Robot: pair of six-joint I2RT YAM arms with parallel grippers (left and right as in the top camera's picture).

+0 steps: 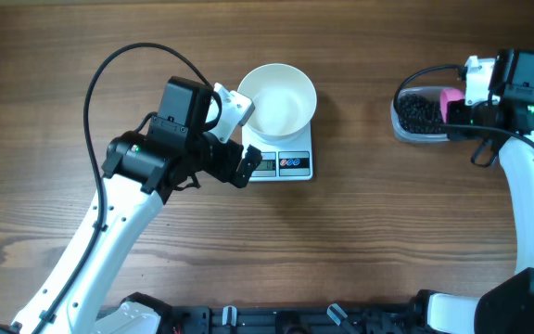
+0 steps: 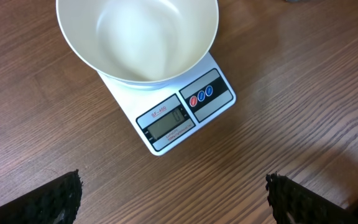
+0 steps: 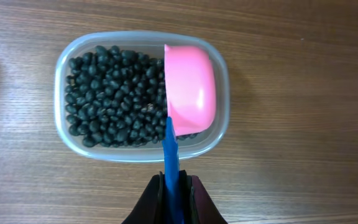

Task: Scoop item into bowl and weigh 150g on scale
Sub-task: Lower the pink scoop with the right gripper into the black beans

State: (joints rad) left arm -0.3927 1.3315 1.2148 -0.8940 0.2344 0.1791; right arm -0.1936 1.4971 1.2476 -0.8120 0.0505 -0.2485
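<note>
Wood table (image 1: 360,241); wrist view alone reveals right gripper (image 3: 173,186) pinching blue handle (image 3: 169,146).

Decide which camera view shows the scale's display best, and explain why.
The left wrist view: the scale sits mid-frame, its display facing the camera, clear of the bowl. In the overhead view the scale is small, its left edge behind the left gripper. The right wrist view does not show it.

Clear tub (image 3: 60,115), pink scoop (image 3: 191,87), wooden table (image 3: 303,168)
</note>
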